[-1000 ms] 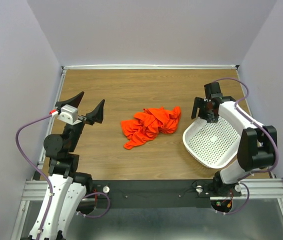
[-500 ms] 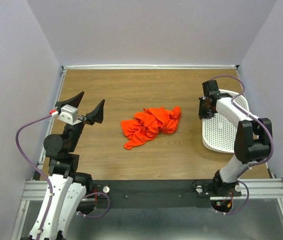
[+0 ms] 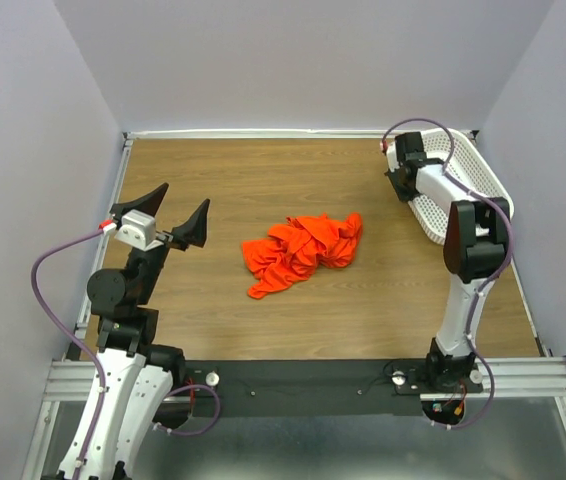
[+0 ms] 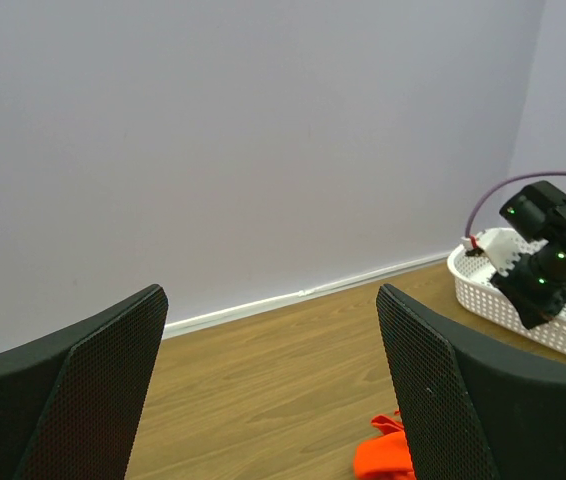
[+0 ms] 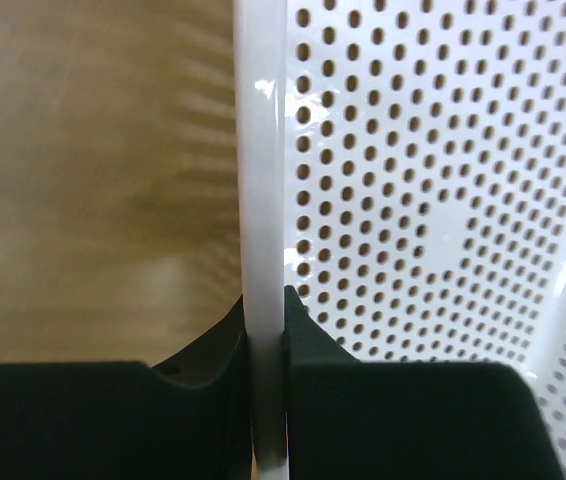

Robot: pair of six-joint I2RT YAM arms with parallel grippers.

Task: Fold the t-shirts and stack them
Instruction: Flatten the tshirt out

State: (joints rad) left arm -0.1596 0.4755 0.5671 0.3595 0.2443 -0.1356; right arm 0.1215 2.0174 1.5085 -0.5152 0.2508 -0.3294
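While the orange-red t-shirt (image 3: 301, 252) lies crumpled in the middle of the brown desk (image 3: 263, 170), we see wide wood between it and every edge. The white basket (image 3: 473, 178) stands flat near the far right corner, close to the wall. The right wrist view shows us the right claw (image 5: 263, 320) pinched tight on the basket's thin rim. The right arm stretches far forward. The left claw (image 3: 183, 200) is wide open, held up over the left side, well apart from the shirt.
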